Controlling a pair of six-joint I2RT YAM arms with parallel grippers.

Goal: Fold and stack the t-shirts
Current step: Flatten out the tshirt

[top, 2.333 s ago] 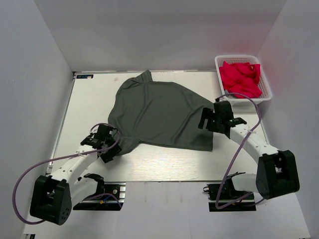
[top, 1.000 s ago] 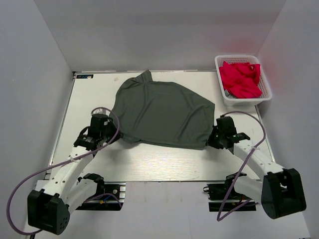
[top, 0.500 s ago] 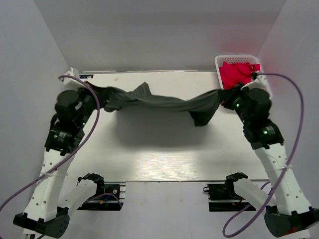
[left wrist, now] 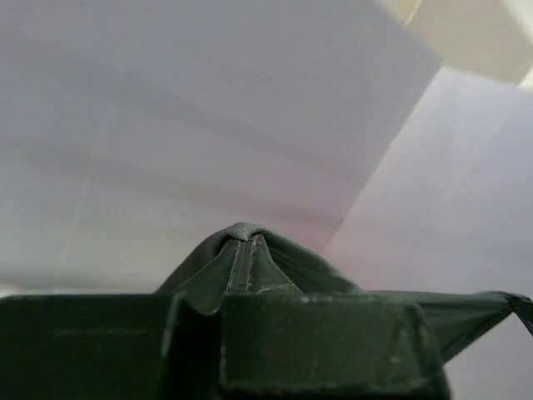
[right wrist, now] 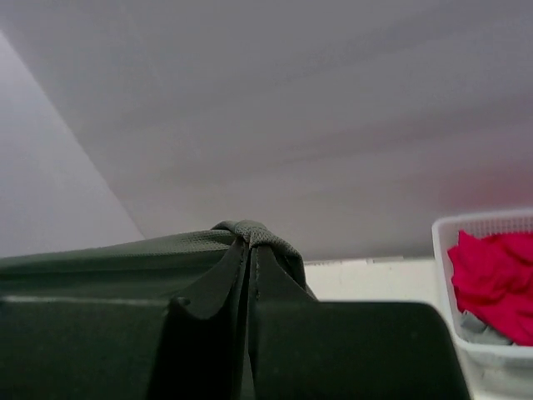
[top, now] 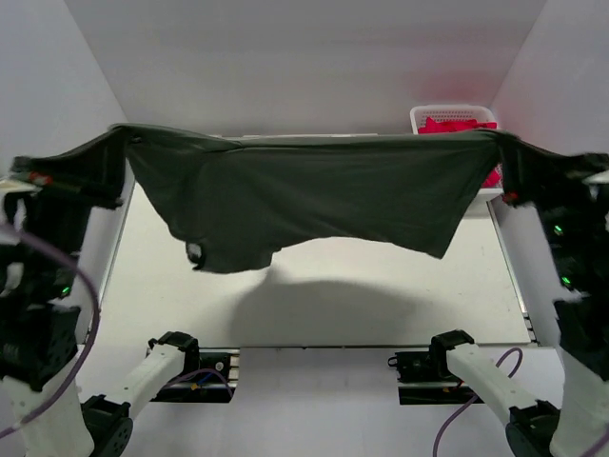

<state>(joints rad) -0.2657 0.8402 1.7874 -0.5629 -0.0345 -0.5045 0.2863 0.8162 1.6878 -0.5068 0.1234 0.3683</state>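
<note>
The dark charcoal-grey t-shirt hangs in the air above the table, stretched wide between both arms, its lower edge sagging and a small opening showing low on the left. High at the far left, my left gripper is shut on one corner; in the left wrist view the cloth wraps over its tips. My right gripper is shut on the opposite corner, the fabric bunched over its tips. The red-pink t-shirts lie in the basket.
The white mesh basket stands at the table's back right corner, partly behind the raised shirt; the right wrist view shows its rim and the red cloth. The pale table top lies below, shadowed. Grey walls enclose the sides.
Both arms have risen and spread apart. The grey shirt, half a second ago a twisted rope just above the table, now hangs stretched out like a curtain.
</note>
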